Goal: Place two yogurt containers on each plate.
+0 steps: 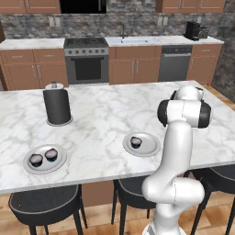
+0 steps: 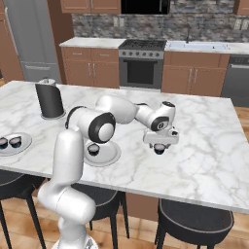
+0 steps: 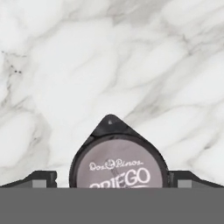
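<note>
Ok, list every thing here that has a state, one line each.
Left plate: holds two yogurt containers, full.
Right plate: holds one yogurt container, one short.
Fourth yogurt container: upright, between the pincer's fingertips, off the plates.
Pincer: around that container; grip or lift unclear.
Black cylinder: upright on the counter.

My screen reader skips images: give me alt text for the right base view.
The gripper sits over a yogurt container on the marble island, right of a plate holding one container. A second plate at the left edge holds two.
</note>
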Controlling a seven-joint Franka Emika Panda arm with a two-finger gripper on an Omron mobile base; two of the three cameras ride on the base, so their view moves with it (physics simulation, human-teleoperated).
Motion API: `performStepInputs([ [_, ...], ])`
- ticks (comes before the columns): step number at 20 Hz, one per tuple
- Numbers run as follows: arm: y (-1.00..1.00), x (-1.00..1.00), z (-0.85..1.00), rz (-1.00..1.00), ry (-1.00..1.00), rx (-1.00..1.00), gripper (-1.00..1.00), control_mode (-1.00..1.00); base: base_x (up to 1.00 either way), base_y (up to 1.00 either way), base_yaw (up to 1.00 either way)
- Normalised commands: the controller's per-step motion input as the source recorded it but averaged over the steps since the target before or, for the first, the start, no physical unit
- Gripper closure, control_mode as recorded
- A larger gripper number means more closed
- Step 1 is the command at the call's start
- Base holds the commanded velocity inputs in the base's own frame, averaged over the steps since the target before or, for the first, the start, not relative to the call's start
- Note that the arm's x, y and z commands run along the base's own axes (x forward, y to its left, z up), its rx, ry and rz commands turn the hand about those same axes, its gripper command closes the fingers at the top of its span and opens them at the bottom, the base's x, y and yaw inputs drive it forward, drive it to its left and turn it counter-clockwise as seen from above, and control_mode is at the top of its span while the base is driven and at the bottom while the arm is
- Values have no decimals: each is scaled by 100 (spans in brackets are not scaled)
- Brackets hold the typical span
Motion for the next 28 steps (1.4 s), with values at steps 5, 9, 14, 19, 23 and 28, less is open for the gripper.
performStepInputs([
  [5, 0, 0, -8, 0, 0, 0, -100, -100, 0, 0, 0],
  [9, 0, 0, -10, 0, 0, 0, -100, -100, 0, 0, 0],
  [14, 0, 0, -11, 0, 0, 0, -100, -100, 0, 0, 0],
  [19, 0, 1, -3, 0, -1, 0, 100, -100, 0, 0, 0],
  [23, -2, -2, 0, 0, 0, 0, 100, -100, 0, 0, 0],
  [28, 42, -41, 13, -4, -2, 0, 100, -100, 0, 0, 0],
])
